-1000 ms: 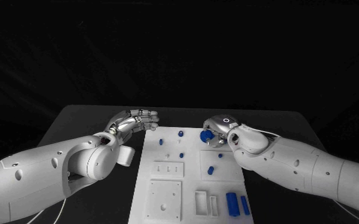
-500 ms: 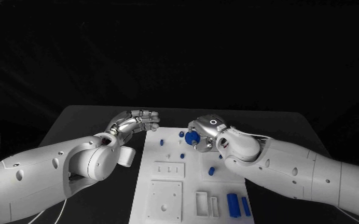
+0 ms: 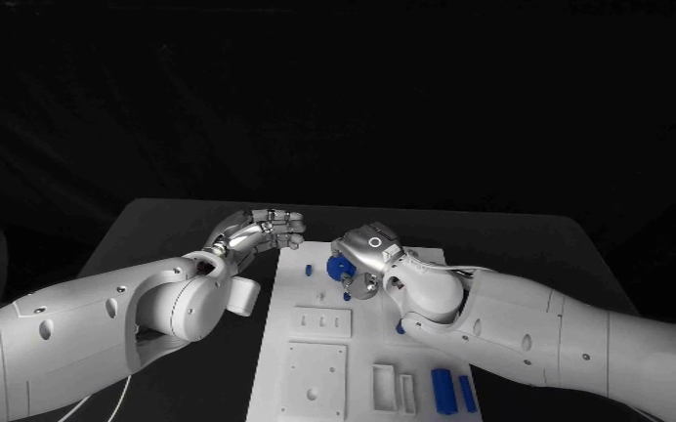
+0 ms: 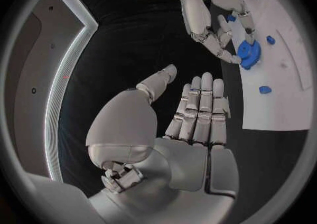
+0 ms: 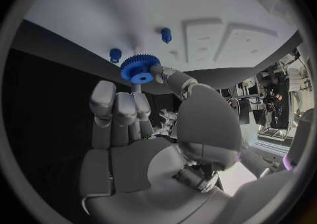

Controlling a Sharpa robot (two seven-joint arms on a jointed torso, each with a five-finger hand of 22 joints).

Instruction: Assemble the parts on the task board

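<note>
Right hand (image 3: 369,261) pinches the blue gear (image 3: 340,267) over the task board (image 3: 317,368) near frame center, left hand (image 3: 264,229) idle and empty; that fingertip grip looks sketchy, gear might tilt and miss its peg.

My head camera looks into near-total darkness: the room behind is black and grainy, and only my arms and the task board (image 3: 317,344) catch light, which falls from above and in front. The board reads flat white with little shadow. My right hand (image 3: 369,258) shows small bright glints on its metal. Both wrist cameras bend straight edges into curves near the circle's rim, where the picture darkens. A thin bright strip glows in my left wrist camera.
</note>
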